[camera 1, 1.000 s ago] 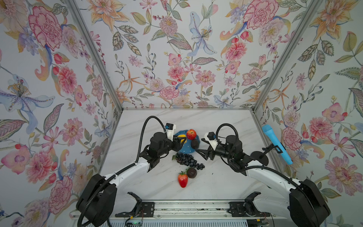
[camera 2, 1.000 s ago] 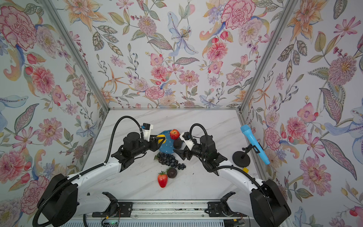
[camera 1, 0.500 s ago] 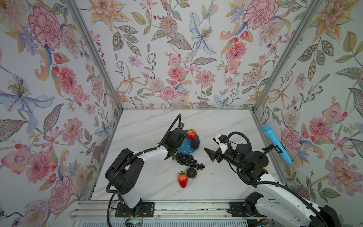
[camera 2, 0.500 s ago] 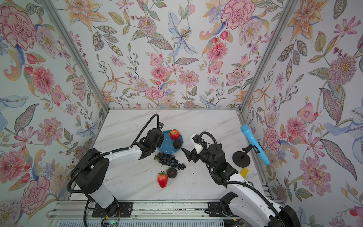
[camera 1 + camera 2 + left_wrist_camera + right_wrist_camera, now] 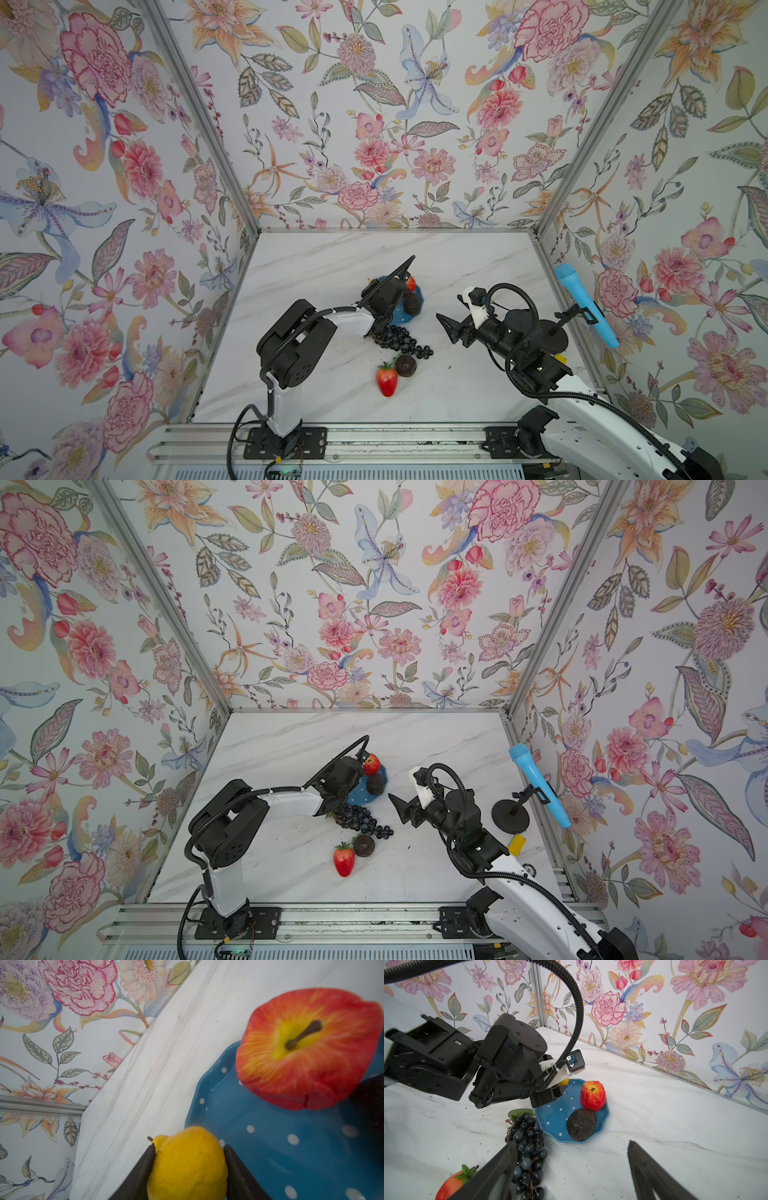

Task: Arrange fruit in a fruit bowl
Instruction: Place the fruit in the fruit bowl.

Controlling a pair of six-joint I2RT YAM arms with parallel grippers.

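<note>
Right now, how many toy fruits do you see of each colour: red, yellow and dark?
Red: 2, the apple and the strawberry.
Yellow: 1, the small yellow fruit, held in the left gripper.
Dark: 3, the grape bunch, the avocado and the round brown fruit.
Total: 6.

The bowl (image 5: pixel 356 799) stands near the centre of the table (image 5: pixel 291 737). In the bowl, the apple (image 5: pixel 592 1095) lies at the rear and the avocado (image 5: pixel 581 1124) lies in front of the apple. The small fruit (image 5: pixel 187 1165) is over the bowl's left rim, between the fingers of the left gripper (image 5: pixel 189 1147). The grape bunch (image 5: pixel 359 818) lies on the table just in front of the bowl. The round fruit (image 5: pixel 364 845) lies in front of the bunch, and the strawberry (image 5: pixel 344 860) lies at its front left. The microphone (image 5: pixel 538 789) stands near the right edge.
</note>
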